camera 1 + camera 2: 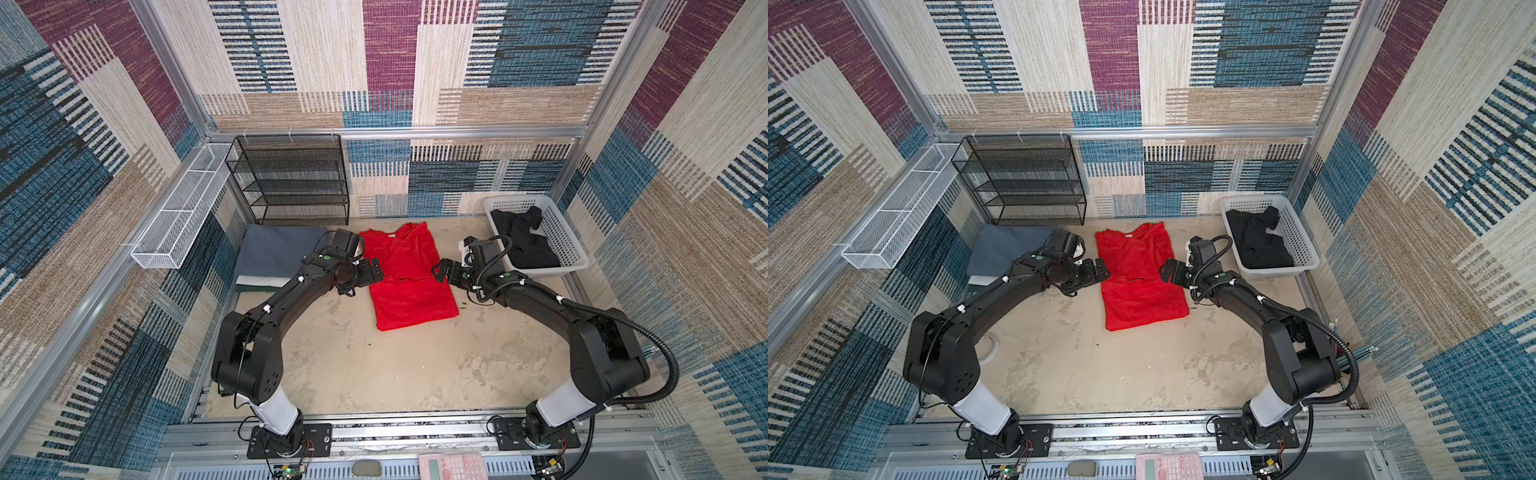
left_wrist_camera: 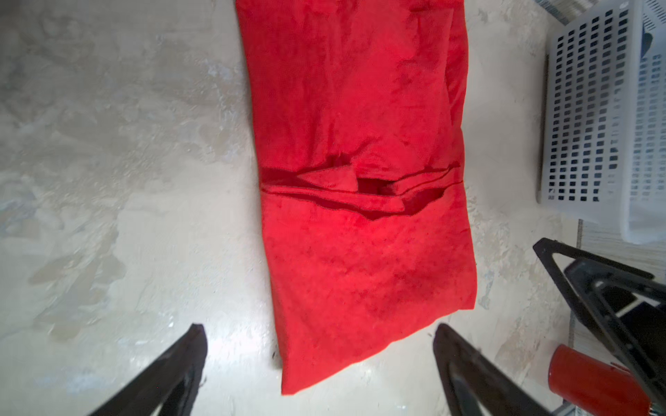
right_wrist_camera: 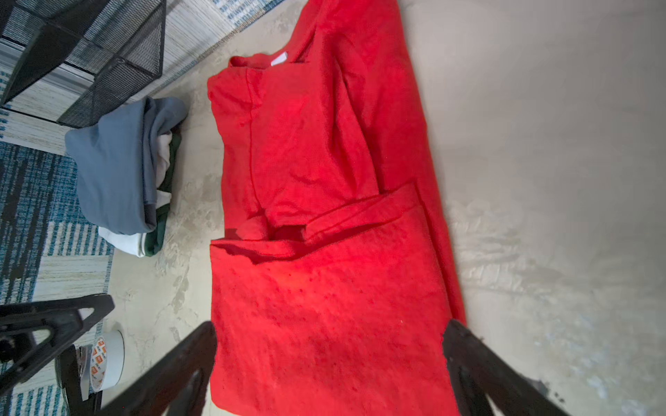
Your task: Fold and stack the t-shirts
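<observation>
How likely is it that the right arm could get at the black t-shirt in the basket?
Probably yes: the right gripper is open and empty, the open-topped white basket stands beside it, and the black t-shirt lies uncovered.

Red t-shirt (image 1: 409, 274) lies flat on the table (image 1: 374, 365), in the mid, toward the back. Both sides are folded in, so it's a long strip. The bottom part is folded up & its edge runs across the mid, a bit bumpy. Neck end points to the back wall, w/ a small white label (image 3: 279, 59) there.

Grey t-shirt (image 3: 115, 162) is folded, on top of a pile at the back left. Under it peek a white one (image 3: 126, 241) & a dark green one (image 3: 158, 234).

Black t-shirt (image 1: 525, 243) is all scrunched up in the white basket (image 1: 563, 239), back right.
</observation>
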You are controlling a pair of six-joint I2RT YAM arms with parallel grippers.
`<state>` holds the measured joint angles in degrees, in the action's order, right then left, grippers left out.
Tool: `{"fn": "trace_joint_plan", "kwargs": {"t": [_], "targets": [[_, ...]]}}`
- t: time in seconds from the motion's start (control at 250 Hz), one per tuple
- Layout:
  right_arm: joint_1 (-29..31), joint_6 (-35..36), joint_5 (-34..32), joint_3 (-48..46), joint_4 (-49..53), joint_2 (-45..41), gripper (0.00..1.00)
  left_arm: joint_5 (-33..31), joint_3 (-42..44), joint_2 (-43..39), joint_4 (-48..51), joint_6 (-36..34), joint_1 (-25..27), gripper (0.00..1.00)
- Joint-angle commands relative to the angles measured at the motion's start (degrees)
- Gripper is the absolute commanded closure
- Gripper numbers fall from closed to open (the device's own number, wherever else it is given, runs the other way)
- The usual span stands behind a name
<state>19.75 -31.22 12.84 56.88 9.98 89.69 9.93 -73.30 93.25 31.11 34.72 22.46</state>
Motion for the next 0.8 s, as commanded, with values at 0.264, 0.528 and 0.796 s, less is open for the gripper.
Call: {"fn": "trace_joint_plan", "kwargs": {"t": [0.264, 0.528, 0.796], "targets": [[-3.3, -4.9, 4.8, -16.9, -6.9, -8.2, 0.06, 2.3, 18.3, -11.1, -9.1, 4.7, 0.0, 0.02], [-4.8, -7.4, 8.6, -22.7, -12.7, -7.9, 0.19, 6.5, 25.9, -12.0, -15.6, 10.7, 2.4, 0.01], [-5.7, -11.1, 11.9, -26.1, -19.2, -5.0, 0.29, 5.6, 29.2, -10.2, -21.3, 16.7, 7.5, 0.03]]}}
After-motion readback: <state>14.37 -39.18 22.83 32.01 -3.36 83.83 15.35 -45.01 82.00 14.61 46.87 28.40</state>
